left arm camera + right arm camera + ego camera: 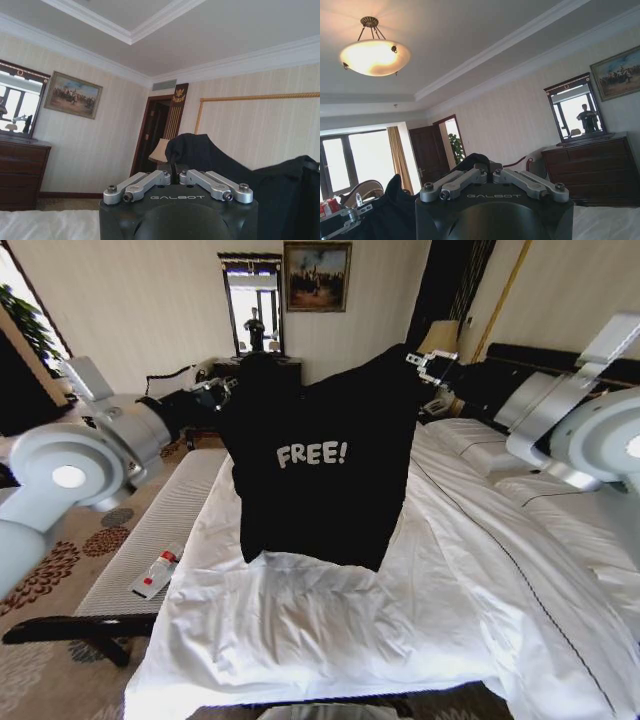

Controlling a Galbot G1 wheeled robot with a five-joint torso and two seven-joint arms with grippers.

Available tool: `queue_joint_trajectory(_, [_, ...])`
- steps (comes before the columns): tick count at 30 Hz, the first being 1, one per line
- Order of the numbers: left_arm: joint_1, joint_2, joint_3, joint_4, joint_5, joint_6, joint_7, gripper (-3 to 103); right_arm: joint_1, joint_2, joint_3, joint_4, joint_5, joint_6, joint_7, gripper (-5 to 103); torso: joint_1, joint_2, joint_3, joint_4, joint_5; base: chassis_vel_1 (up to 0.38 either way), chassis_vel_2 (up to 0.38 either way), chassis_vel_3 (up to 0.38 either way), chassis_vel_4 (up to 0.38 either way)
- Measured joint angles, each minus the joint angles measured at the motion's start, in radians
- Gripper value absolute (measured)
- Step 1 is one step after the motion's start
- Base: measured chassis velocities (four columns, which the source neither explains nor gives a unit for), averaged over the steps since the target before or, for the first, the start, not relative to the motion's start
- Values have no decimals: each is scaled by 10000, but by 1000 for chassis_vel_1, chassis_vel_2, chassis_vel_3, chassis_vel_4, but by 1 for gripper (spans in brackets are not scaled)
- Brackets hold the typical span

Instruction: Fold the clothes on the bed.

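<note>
White bed (330, 640) nearest, rumpled sheet at foot. Above it, black T-shirt (325, 465) hangs spread in air, "FREE!" lettering facing camera, lower hem just touching sheet. Left claw (222, 392) pinched closed on shirt's upper corner at left; in left wrist view left claw (175, 176) clamps dark cloth. Right claw (425, 362) closed on opposite upper corner at right; right wrist view shows fabric gathered at right claw (489, 167). Pale bench (150, 540) along bed's left side. Farther back, dark dresser (22, 172), mirror (251, 302), painting (317, 276) on wall.

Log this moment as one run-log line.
left gripper: shut on T-shirt | right gripper: shut on T-shirt | T-shirt: lifted above bed
</note>
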Motion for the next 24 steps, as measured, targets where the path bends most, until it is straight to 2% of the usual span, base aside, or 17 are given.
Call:
queue_joint_trajectory(1, [485, 487, -404, -356, -30, -55, 113, 3, -115, -142, 258, 174, 207, -19, 42, 0, 0, 0, 0, 2, 1, 0, 0, 0, 0])
queue_joint_trajectory(4, [816, 840, -636, -585, 44, -138, 203, 3, -398, -322, 634, 384, 320, -40, 52, 0, -1, 0, -1, 2, 2, 0, 0, 0, 0])
queue_joint_trajectory(5, [959, 1014, -739, -690, 125, -187, 236, 3, -666, -442, 932, 536, 351, -60, 53, 0, -1, 1, -2, -1, 2, 0, 0, 0, 0])
queue_joint_trajectory(6, [1148, 1275, -895, -916, 214, -270, 248, 3, -1650, -795, 1894, 923, 443, -100, 46, 0, -2, 1, -2, -6, 4, 0, 0, 0, 0])
queue_joint_trajectory(7, [1409, 1429, -1176, -1077, 191, -289, 246, 3, -2246, -1011, 2369, 1175, 581, -156, 50, 0, -3, 1, -2, -12, 6, 0, 0, 0, 0])
queue_joint_trajectory(8, [1409, 1429, -1176, -1077, 191, -289, 246, 3, -2246, -1011, 2369, 1175, 581, -156, 50, 0, -3, 1, -2, -12, 6, 0, 0, 0, 0])
queue_joint_trajectory(10, [1907, 1783, -1691, -1337, -50, -299, 253, 3, -2860, -1283, 2977, 1555, 1032, -265, 227, 0, -2, 1, -2, -10, 7, 0, 0, 0, 0])
queue_joint_trajectory(14, [2086, 2191, -2093, -1579, -643, -292, 165, 3, -3121, -1438, 3482, 1900, 1692, -407, 618, 0, -1, 1, -2, -4, 6, 0, 0, 0, 0])
queue_joint_trajectory(16, [2103, 2442, -2453, -1752, -1443, -219, -104, 3, -3309, -1553, 3950, 2134, 2240, -527, 942, 0, -2, 0, -2, -4, 1, 0, 0, 0, 0])
queue_joint_trajectory(18, [2104, 2509, -2534, -1794, -1640, -195, -169, 3, -3403, -1591, 4140, 2188, 2390, -553, 1018, 0, -2, 0, -2, -3, 1, 0, 0, 0, 0])
queue_joint_trajectory(20, [2102, 2741, -2796, -1970, -2337, -77, -581, 3, -3836, -1759, 5059, 2421, 3097, -638, 1296, 0, -2, 0, -2, -5, 5, 0, 0, 0, 0])
queue_joint_trajectory(22, [2101, 2755, -3023, -2112, -2736, 91, -1136, 3, -3928, -1844, 5414, 2625, 3647, -731, 1611, 0, -2, 0, -2, -7, 6, 0, 0, 0, 0])
queue_joint_trajectory(24, [2104, 2729, -3132, -2168, -2894, 154, -1355, 3, -3934, -1860, 5477, 2682, 3773, -749, 1690, 0, -2, -1, -1, -7, 6, 0, 0, 0, 0])
